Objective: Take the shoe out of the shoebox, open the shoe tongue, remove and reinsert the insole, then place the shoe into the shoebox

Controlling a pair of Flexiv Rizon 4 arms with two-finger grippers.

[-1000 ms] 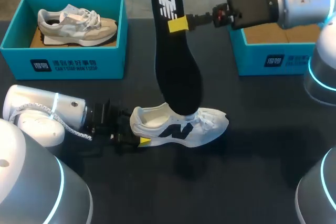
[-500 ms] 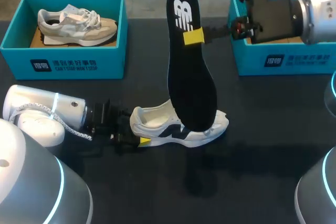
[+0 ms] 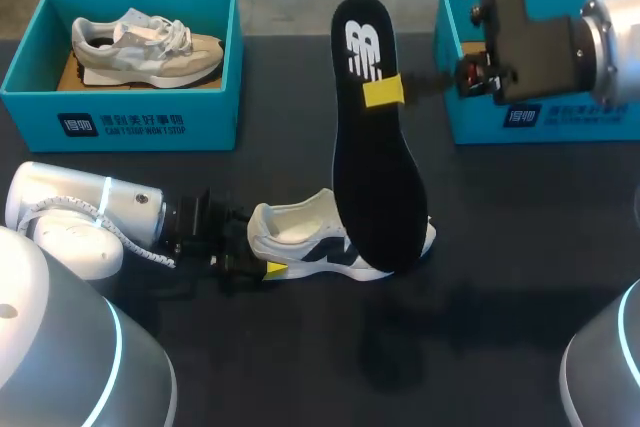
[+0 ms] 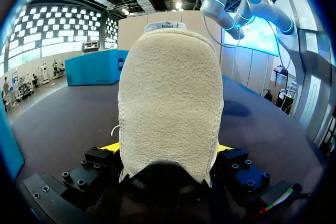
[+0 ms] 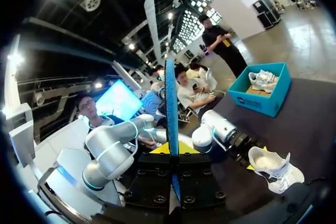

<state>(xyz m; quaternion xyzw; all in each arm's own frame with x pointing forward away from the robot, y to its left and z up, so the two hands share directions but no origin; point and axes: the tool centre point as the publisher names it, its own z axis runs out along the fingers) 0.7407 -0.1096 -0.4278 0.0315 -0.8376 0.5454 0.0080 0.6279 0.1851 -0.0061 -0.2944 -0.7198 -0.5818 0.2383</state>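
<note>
Dark table (image 3: 480, 287): carries the white shoe (image 3: 300, 242) near its middle. All positions below are given from that shoe.

Left arm (image 3: 80, 212): lies low over the table behind the white shoe's heel.

Right arm (image 3: 600, 32): enters above and beyond the toe end, on the far right side.

Left shoebox (image 3: 120, 122): teal, open, well beyond the heel side. A beige shoe (image 3: 145, 47) stands on its sole inside.

Right shoebox (image 3: 540, 117): teal, open, well beyond the toe side. Its contents are mostly hidden by the right arm.

Insole (image 3: 375, 167): black, out of the white shoe and held nearly upright, heel end up. Its toe end hangs in front of the forefoot. Contact with the shoe cannot be determined.

White shoe: stands upright on its sole, outside both boxes, toe pointing away from the left arm.

Left gripper (image 4: 167, 149): clamped on the heel, one yellow tip at each side.

Right gripper (image 5: 172, 153): high above the white shoe, fingers pressed on both faces of the insole, seen edge-on between them.
</note>
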